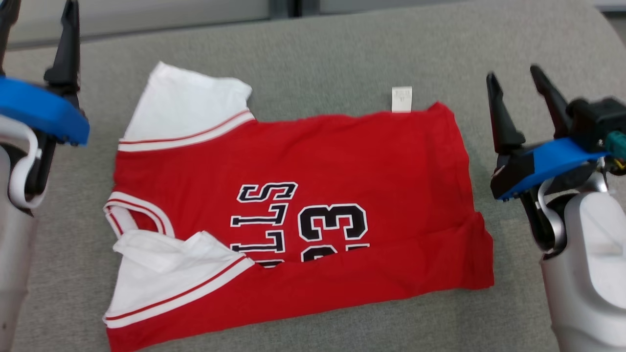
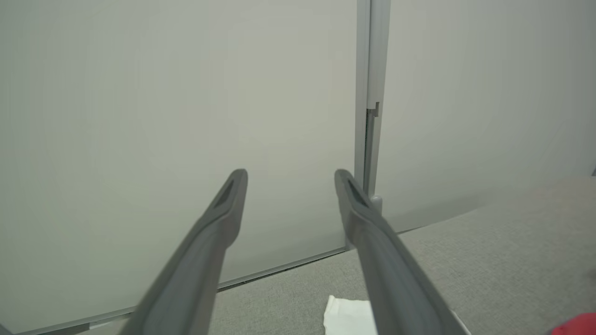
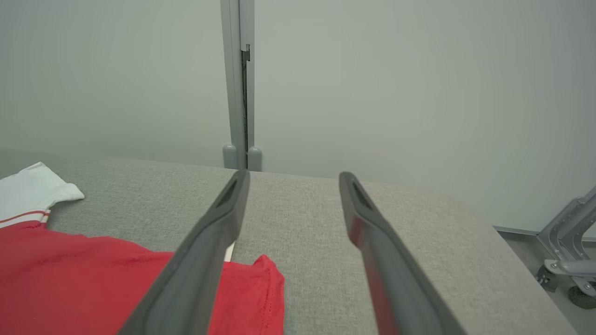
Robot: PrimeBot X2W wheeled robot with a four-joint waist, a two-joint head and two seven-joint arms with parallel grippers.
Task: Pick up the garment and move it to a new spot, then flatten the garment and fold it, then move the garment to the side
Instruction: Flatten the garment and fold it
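Observation:
The garment (image 1: 313,195) is a red jersey with white sleeves and black lettering, lying sideways on the grey padded surface (image 1: 342,58). Its near long edge is folded over, covering part of the number. A white label (image 1: 401,99) sticks out at its far edge. My left gripper (image 1: 36,19) hangs open to the garment's left, clear of it, fingers (image 2: 223,209) apart in the air. My right gripper (image 1: 513,78) stands open to the garment's right, off the cloth. A white sleeve (image 2: 347,316) and a red corner (image 3: 251,288) show in the wrist views.
A pale wall with a grey vertical post (image 3: 238,93) runs behind the surface. The surface's right end drops off near a wheeled metal frame (image 3: 565,251) on the floor. Bare grey padding (image 3: 326,223) lies right of and behind the garment.

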